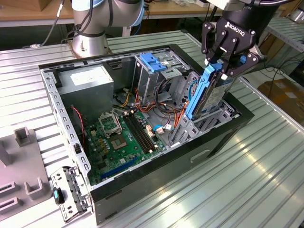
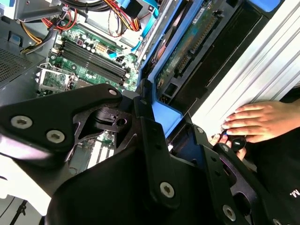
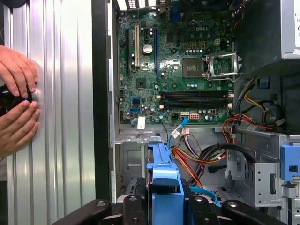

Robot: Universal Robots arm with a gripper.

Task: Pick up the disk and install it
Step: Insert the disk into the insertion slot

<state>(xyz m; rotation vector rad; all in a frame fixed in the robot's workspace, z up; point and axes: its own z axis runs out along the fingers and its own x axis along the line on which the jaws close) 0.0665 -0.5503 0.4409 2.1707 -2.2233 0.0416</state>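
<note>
The disk, dark grey with blue side rails, hangs steeply tilted over the drive bay at the open computer case's end on the exterior view's right. Its lower end reaches the top of that bay; I cannot tell whether it touches. My gripper is shut on the disk's upper end, black fingers clamped on the blue rails. The second wrist view shows the disk from its green circuit-board side. In the first wrist view its blue rail runs between my fingers.
The open case lies on a ribbed metal table, holding a motherboard, a grey power-supply box, a blue-handled cage and bundled cables. A person's hands rest on the table beside the case. Grey fixtures stand on the exterior view's left.
</note>
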